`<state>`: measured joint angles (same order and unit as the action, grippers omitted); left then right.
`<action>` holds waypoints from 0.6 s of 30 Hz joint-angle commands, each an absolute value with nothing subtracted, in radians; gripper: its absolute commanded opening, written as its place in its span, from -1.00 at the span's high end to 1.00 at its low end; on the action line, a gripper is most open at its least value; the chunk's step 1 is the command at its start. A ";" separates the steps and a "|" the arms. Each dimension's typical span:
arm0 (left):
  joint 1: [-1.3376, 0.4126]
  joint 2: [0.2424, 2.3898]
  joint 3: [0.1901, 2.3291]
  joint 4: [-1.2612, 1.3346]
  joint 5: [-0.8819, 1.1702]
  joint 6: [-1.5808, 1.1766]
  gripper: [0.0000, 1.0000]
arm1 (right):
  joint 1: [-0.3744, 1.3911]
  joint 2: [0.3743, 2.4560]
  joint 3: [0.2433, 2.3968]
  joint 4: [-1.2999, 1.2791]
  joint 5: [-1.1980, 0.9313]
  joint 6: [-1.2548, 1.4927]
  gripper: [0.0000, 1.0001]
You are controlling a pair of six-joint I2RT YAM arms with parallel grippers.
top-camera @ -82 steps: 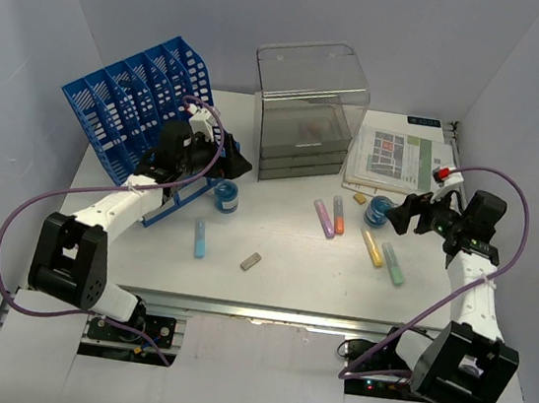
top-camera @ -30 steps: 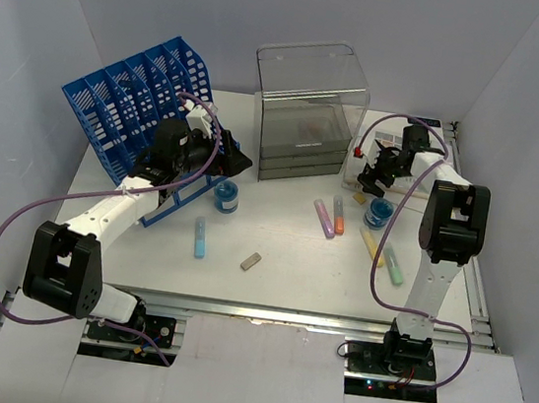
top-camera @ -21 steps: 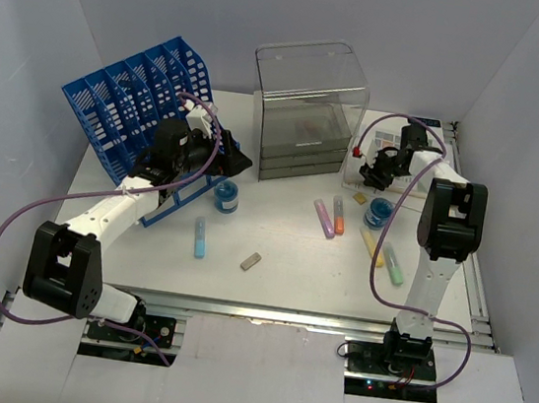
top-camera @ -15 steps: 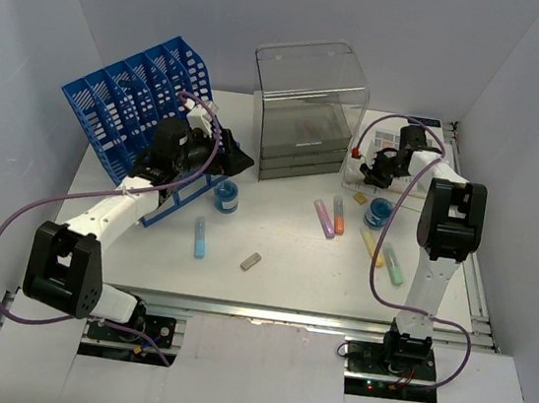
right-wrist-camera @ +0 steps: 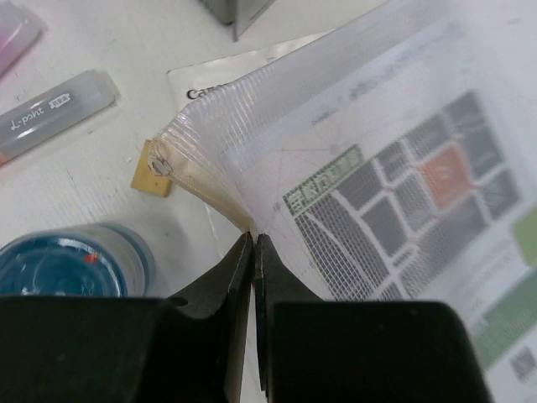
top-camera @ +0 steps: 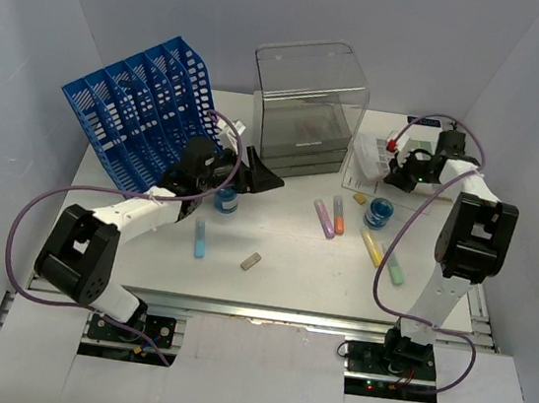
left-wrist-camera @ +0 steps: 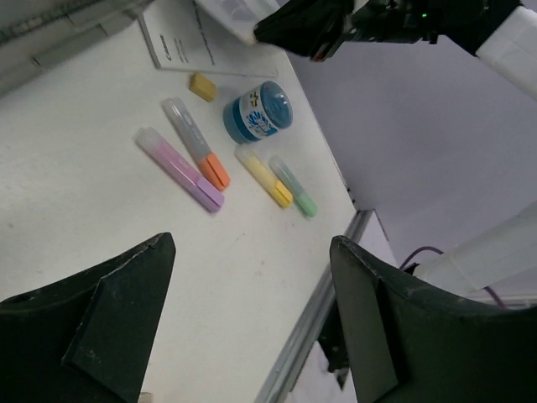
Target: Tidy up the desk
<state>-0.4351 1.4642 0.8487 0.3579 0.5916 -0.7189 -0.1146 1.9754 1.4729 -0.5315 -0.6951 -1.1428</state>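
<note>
Your right claw [right-wrist-camera: 252,252] is pinched shut on one corner of the mesh pouch [right-wrist-camera: 361,126] at the back right of the bench [top-camera: 283,253]. The pouch fans out ahead of the fingertips, so I'd judge a lift must peel it up from that corner. The file rack [top-camera: 132,114] stands far left, nearer your left claw [top-camera: 263,176], which hangs wide and empty. Count one pouch, one rack, one drawer box [top-camera: 307,107], five markers [top-camera: 201,237], two blue jars [top-camera: 225,197] and two erasers [top-camera: 251,261].

High rear view over desk [top-camera: 283,248], left wrist oblique, farther, right wrist close, sharing blue jar [top-camera: 379,213]
</note>
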 commanded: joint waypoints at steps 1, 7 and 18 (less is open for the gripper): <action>-0.516 1.496 0.829 0.527 0.531 -0.970 -0.69 | -0.191 1.816 1.458 -0.537 -0.881 -1.045 0.85; -0.630 1.561 0.878 0.571 0.361 -1.147 -0.79 | -0.211 1.668 1.354 -0.499 -0.969 -0.984 0.85; -0.764 1.837 1.131 0.552 0.243 -1.342 -0.94 | -0.213 1.390 1.113 -0.407 -1.081 -0.935 0.84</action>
